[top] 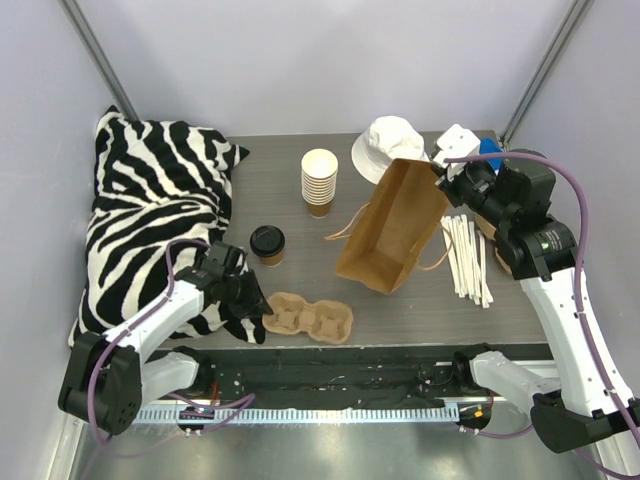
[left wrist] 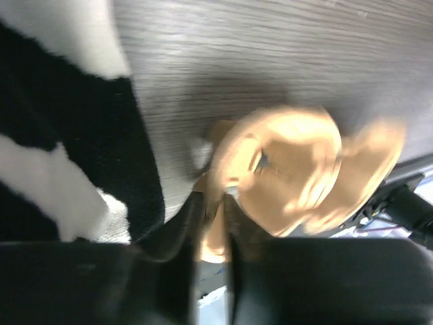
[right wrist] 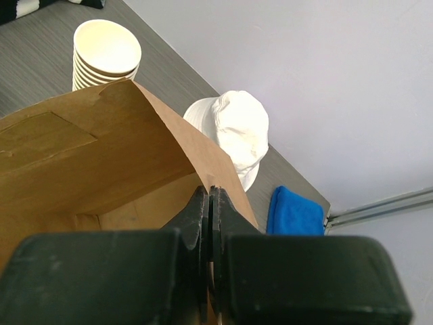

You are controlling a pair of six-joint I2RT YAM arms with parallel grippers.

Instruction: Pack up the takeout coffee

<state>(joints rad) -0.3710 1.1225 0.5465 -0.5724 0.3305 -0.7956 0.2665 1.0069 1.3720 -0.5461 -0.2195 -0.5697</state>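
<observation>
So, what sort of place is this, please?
Probably a robot test booth: bare walls enclose the table, the left arm and right arm are bolted at its edge, and a zebra pillow lies on it.

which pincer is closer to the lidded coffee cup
Left. The left pincer sits just near-side of the coffee cup, at the cup carrier; the right pincer is far off, gripping the paper bag.

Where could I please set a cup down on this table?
Bare tabletop lies between the lidded coffee cup and the paper bag, and between the cup carrier and the stirrers. Around the hat, back right, it is crowded.
</observation>
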